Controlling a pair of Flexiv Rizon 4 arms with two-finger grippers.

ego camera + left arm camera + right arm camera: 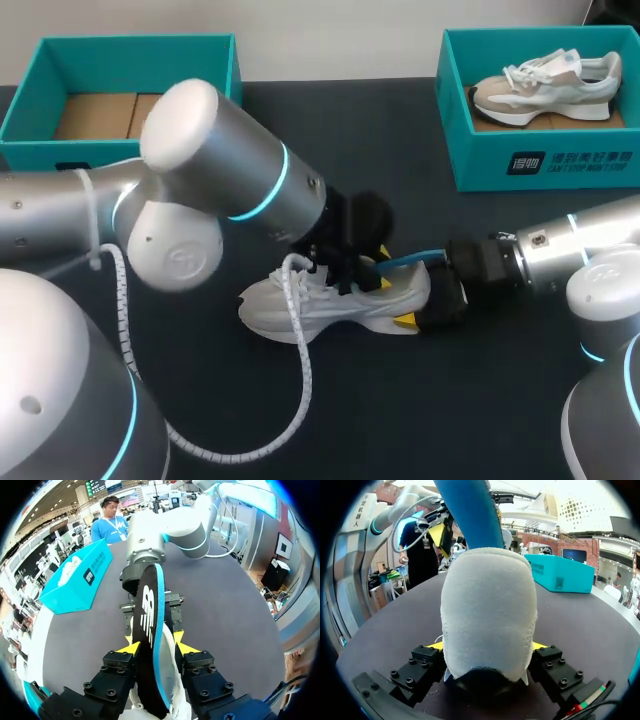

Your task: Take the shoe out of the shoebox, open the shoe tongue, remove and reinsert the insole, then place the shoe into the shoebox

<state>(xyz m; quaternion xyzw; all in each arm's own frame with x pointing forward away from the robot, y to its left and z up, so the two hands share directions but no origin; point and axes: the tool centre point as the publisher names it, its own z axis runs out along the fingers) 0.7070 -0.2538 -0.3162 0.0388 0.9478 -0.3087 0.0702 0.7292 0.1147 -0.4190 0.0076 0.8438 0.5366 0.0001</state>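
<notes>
While the left gripper (157, 647) pinches the insole (147, 615) on edge, its length running along the shoe (320, 305) toward the heel, the shoe lies on the table (480, 420), toe leftward, heel clamped tight by the right gripper (487, 645).

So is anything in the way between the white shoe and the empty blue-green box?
Only my own left arm: it hangs over the dark table between the white lace-up shoe and the empty teal cardboard box. Nothing else shows there, though the arm hides part of the table.
</notes>
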